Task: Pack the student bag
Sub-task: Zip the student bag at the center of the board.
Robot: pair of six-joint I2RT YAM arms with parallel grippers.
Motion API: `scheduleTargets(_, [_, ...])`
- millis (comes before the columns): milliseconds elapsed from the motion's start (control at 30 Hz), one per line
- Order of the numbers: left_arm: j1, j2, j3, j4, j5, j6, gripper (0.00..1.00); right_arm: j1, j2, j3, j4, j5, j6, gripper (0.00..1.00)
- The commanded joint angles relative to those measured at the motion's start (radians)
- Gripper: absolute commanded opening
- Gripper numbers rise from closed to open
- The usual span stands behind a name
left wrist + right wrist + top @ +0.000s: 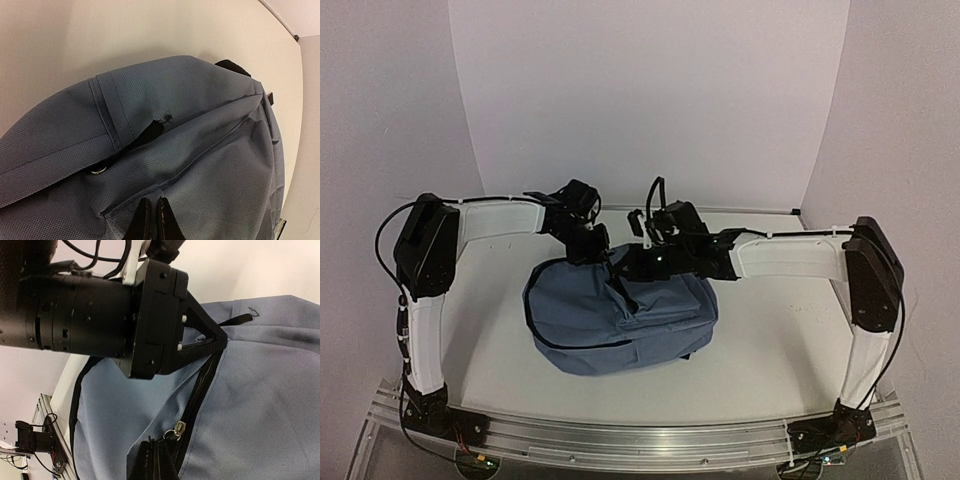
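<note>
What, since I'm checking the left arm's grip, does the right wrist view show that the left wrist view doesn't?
Only right wrist: the silver zipper pull by the black zip, and the left tool side-on, tips pinched at the zip's end. Both: a stitched band, a small metal ring, the student bag, and a shut tool at the bottom edge, the right tool in its own view.

No legible text, label, brand mark, number or sign in any of the three views. Nothing readable on the student bag [620,320], neither on its plain slate-blue fabric nor along its black zip trim.
</note>
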Motion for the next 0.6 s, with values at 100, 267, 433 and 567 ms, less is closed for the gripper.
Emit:
scheduleTargets(100, [0.060, 0.017, 0.084, 0.040, -0.076, 0.002, 0.00, 0.037, -0.137, -0.053, 0.046, 0.004, 0.025, 0.00])
scheduleTargets(267, [0.076, 0.049, 0.123, 0.045, -0.082, 0.020, 0.00, 0.053, -0.181, -0.098, 0.047, 0.013, 0.042, 0.00])
scheduleTargets(433, [0.091, 0.080, 0.163, 0.061, -0.084, 0.040, 0.00, 0.066, -0.218, -0.153, 0.046, 0.032, 0.063, 0.00])
scheduleTargets(567, [0.100, 0.098, 0.195, 0.075, -0.081, 0.063, 0.00, 0.071, -0.239, -0.193, 0.046, 0.044, 0.078, 0.00])
